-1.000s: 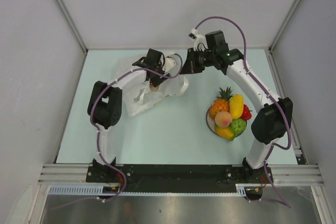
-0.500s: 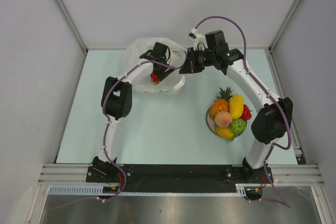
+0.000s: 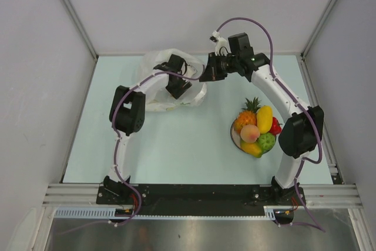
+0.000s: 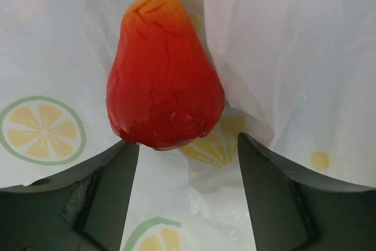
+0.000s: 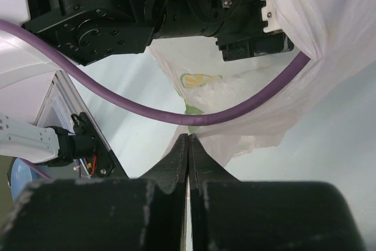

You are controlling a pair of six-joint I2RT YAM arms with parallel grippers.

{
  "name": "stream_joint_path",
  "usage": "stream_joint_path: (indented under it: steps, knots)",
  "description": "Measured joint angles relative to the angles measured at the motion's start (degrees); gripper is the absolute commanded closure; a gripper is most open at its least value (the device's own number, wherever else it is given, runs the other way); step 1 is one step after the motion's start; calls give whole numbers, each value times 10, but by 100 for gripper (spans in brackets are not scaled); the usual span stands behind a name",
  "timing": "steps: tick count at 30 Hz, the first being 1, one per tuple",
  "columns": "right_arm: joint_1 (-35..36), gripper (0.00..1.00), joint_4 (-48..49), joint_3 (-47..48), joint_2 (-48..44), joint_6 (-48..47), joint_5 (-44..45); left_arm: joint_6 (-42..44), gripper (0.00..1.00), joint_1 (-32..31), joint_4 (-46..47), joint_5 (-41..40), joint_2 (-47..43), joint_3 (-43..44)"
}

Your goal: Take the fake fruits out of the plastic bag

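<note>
Red pear-shaped fruit (image 4: 164,80) inside crinkly bag (image 4: 282,57)

The overhead view is evenly bright under soft, diffuse light, with only faint shadows beneath the arms on the pale counter (image 3: 176,145) and small glints on the glossy fake fruits (image 3: 257,127). In the left wrist view the red fruit (image 4: 164,74) is crisp with a dull sheen, the plastic bag (image 4: 282,39) behind it is nearly washed out, and the left end effector (image 4: 185,145) is dark along the bottom edge. In the right wrist view the bag's upper right is blown white, and the right end effector (image 5: 189,145) is a black, blurred mass up close.
</note>
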Motion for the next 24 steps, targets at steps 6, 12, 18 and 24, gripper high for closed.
stream_joint_path:
  steps: [6,12,18,24]
  knots:
    - [8,100,0,3,4,-1,0,-2,17,0,22,7,-1,-8]
    - [13,100,0,3,4,-3,2,1,14,0,22,5,-1,14]
    - [17,100,-3,3,4,-10,10,15,14,-1,37,11,-1,26]
    - [23,100,-5,4,4,-17,18,21,16,-1,38,31,17,49]
